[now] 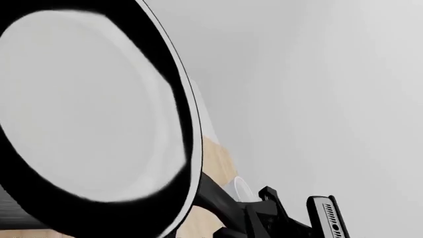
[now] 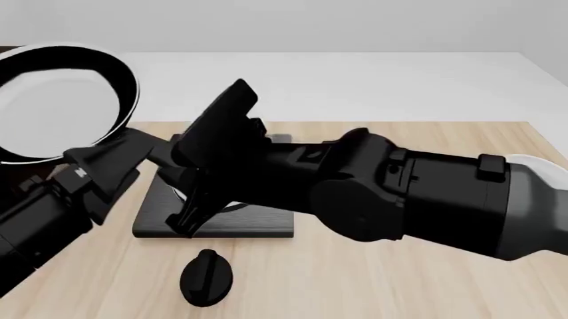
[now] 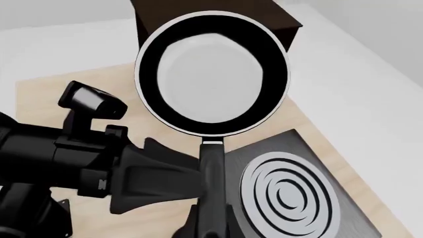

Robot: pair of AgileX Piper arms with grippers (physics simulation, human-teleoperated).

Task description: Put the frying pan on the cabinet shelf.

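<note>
Both arms meet at the frying pan (image 3: pixel 211 74) handle — right jaws clamped on it, left jaws' state unclear.

- Up at the far left we've got the frying pan (image 2: pixel 58 100), off the desk (image 2: pixel 426 286), its handle running back down toward the slab.
- The left gripper (image 2: pixel 106 163) sits by that handle, left of the slab (image 2: pixel 217 222).
- The slab lies on the desk, centre-left, under the right arm (image 2: pixel 400 193) crossing in from the right.
- A knob (image 2: pixel 206 278) lies on the desk just in front of the slab.
- In the right wrist view we see the cabinet shelf (image 3: pixel 218 15) behind the pan.
</note>
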